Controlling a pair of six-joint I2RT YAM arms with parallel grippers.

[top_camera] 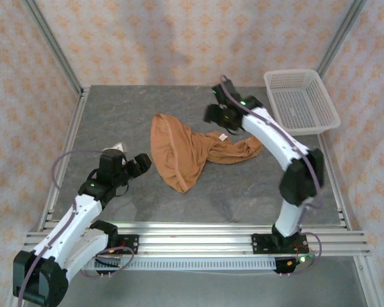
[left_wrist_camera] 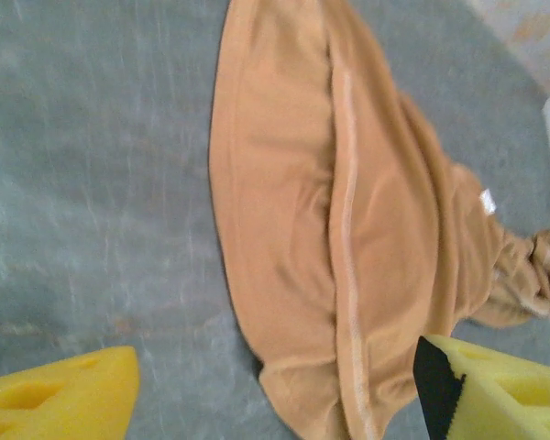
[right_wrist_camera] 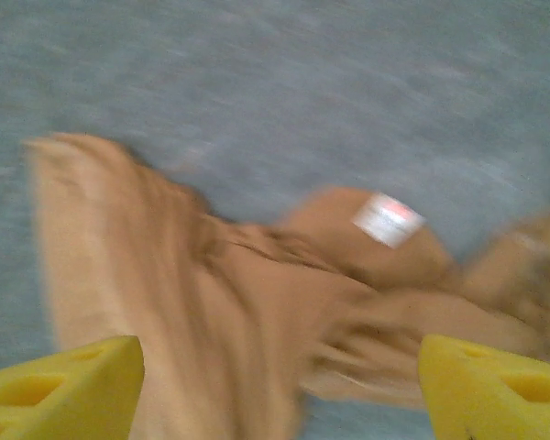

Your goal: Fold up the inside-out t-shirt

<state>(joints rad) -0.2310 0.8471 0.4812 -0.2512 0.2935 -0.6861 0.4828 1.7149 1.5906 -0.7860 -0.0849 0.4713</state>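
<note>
The inside-out t-shirt (top_camera: 182, 150) lies crumpled on the grey table, orange-tan, with a broad lobe at the left and a twisted tail running right. Its small white label (top_camera: 223, 137) faces up. My left gripper (top_camera: 139, 165) hovers just left of the shirt, its jaws wide apart and nothing between them. In the left wrist view the t-shirt (left_wrist_camera: 348, 238) with its pale seam lies below the yellow fingers (left_wrist_camera: 64, 399). My right gripper (top_camera: 212, 115) hangs at the back edge of the shirt's middle, open. The blurred right wrist view shows the label (right_wrist_camera: 388, 219) and cloth (right_wrist_camera: 211, 312) beneath the spread fingers (right_wrist_camera: 495, 390).
A white mesh basket (top_camera: 301, 101) stands at the table's back right corner. Aluminium rails (top_camera: 57, 173) frame the table's left and right sides. Bare grey surface (top_camera: 243, 192) stretches in front of the shirt.
</note>
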